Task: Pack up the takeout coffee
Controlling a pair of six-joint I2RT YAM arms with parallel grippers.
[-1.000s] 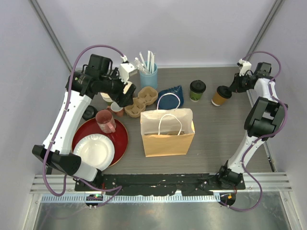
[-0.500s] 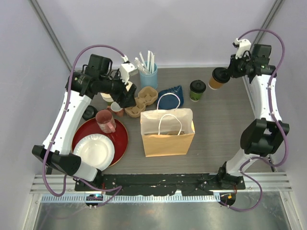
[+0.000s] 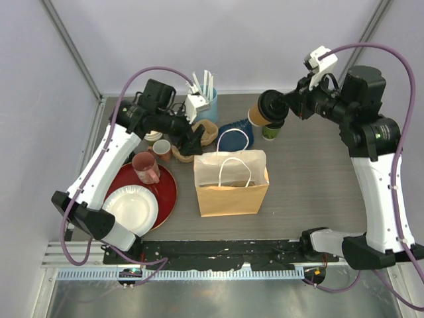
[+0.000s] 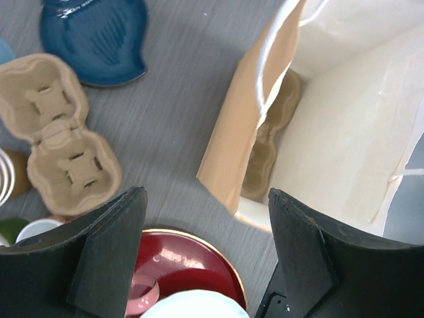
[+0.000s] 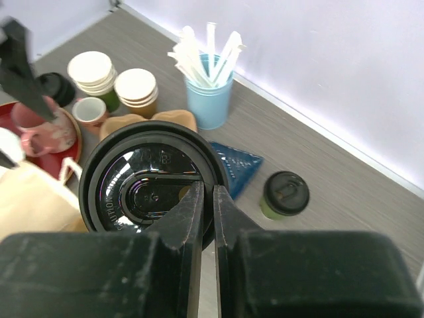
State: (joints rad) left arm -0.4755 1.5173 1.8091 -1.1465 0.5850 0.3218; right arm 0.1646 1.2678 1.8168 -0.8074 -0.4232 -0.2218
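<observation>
REMOTE STATION: My right gripper point(image 3: 286, 106) is clamped on the kraft-brown cup point(image 3: 257, 117), pinching the edge of its black lid. It holds the cup tilted in the air beyond the far right corner of the paper bag point(image 3: 230, 189). Seen from the right wrist, the two fingers meet over the lid, which fills the middle of that view.

The green cup point(image 3: 270, 132), lid on, stands upright on the table point(image 3: 311, 179) behind the bag. In the overhead view it is just below the lifted cup and beside the blue dish point(image 3: 237, 129).

My left gripper point(image 3: 192, 141) hangs over the bag's far left corner, its jaws wide apart with nothing between them. Its camera looks down into the open bag, where a cup carrier point(image 4: 265, 159) rests against the brown side wall. A second carrier point(image 4: 59, 139) sits on the table off the bag's far left corner, next to the dish. A red plate point(image 3: 165, 189) lies left of the bag, with a pink mug point(image 3: 146, 167) on it.
</observation>
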